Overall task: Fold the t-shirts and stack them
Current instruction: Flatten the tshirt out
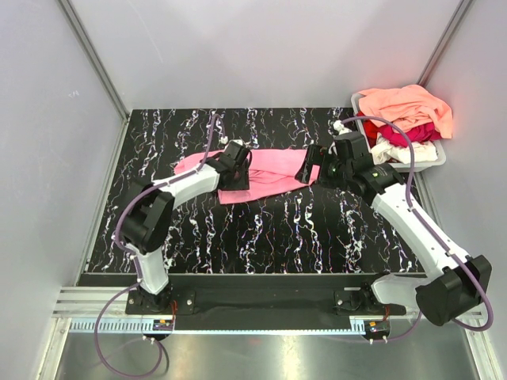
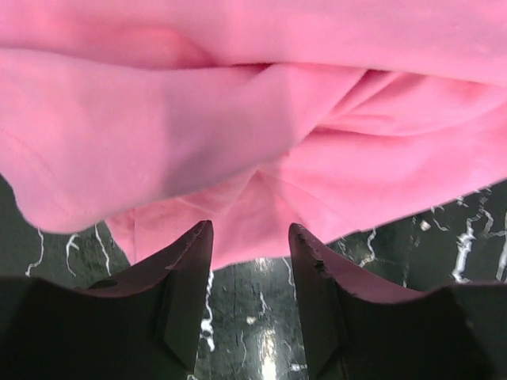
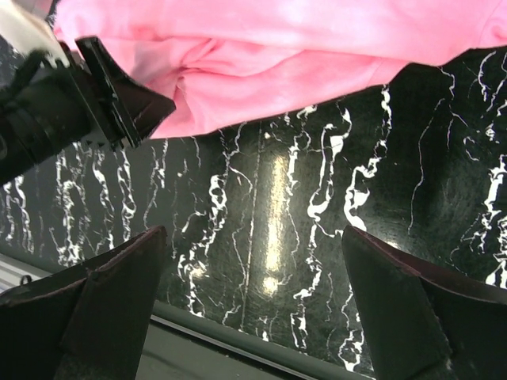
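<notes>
The bubblegum pink t-shirt (image 1: 269,168) lies crumpled in a long strip across the middle of the black marbled table. My left gripper (image 1: 238,176) is at its left part. In the left wrist view the gripper (image 2: 251,237) is open, its tips at the shirt's near edge (image 2: 253,119), with nothing between the fingers. My right gripper (image 1: 307,169) is at the shirt's right end. In the right wrist view it (image 3: 253,237) is wide open over bare table, with the pink cloth (image 3: 277,47) ahead of it. Peach-orange (image 1: 408,104), crimson (image 1: 412,131) and white (image 1: 388,150) t-shirts are heaped in the tub.
The grey plastic tub (image 1: 432,160) stands at the back right corner of the table. Grey walls enclose the table on three sides. The left gripper's black fingers (image 3: 103,87) show at the top left of the right wrist view.
</notes>
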`<state>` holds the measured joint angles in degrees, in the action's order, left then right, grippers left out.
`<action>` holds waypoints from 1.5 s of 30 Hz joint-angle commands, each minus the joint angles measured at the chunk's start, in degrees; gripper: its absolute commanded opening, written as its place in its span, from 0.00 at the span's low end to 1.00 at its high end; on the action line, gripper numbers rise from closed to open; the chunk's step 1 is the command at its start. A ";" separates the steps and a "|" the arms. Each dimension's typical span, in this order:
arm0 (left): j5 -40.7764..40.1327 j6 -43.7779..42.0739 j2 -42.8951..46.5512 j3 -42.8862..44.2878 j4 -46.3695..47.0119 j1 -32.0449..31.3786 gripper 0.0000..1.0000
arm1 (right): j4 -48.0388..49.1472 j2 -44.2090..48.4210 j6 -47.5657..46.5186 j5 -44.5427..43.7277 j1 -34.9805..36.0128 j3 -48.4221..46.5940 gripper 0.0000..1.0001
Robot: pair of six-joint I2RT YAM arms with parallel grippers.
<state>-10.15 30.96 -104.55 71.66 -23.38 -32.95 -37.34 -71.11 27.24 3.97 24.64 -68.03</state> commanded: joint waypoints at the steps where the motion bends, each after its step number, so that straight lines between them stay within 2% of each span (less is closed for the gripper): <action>1: -3.73 -2.13 -2.05 4.54 -0.26 -0.62 0.48 | -0.10 1.24 -2.28 -0.89 -0.03 1.23 1.00; 11: -7.25 -3.80 -6.98 8.50 -2.37 -0.80 0.45 | -0.27 0.89 -4.13 -1.94 -0.03 2.20 0.99; 24: -8.21 -4.15 -9.00 7.71 -2.20 -0.80 0.40 | -0.19 0.71 -4.31 -2.38 -0.03 2.73 1.00; 27: -9.53 -4.86 -8.91 8.49 -2.55 -0.89 0.30 | -0.19 0.62 -4.22 -2.39 -0.03 2.90 1.00; 29: -10.67 -5.99 -9.09 10.24 -3.69 -0.80 0.14 | -0.19 0.62 -4.39 -2.47 -0.03 2.99 1.00; 32: -11.38 -7.75 -9.44 12.36 -5.10 -0.89 0.00 | -0.19 0.54 -4.48 -2.65 -0.03 2.99 1.00; 36: -11.29 -9.25 -9.00 14.12 -6.94 -0.80 0.00 | -0.36 0.62 -4.92 -3.44 -0.03 2.90 0.99; 39: -12.69 -9.78 -4.97 15.26 -10.63 -0.45 0.00 | -0.80 0.97 -5.36 -5.27 -0.03 2.38 1.00; 41: -12.61 -9.52 0.91 15.44 -13.79 1.65 0.00 | -1.07 1.15 -5.19 -6.51 -0.30 1.76 1.00; 45: -10.59 -8.11 13.39 14.39 -20.03 9.20 0.00 | -1.07 0.71 -4.13 -6.43 -1.00 0.97 1.00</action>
<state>-19.22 22.48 -104.66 84.36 -38.59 -30.00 -38.89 -71.11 23.11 -0.43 24.32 -65.01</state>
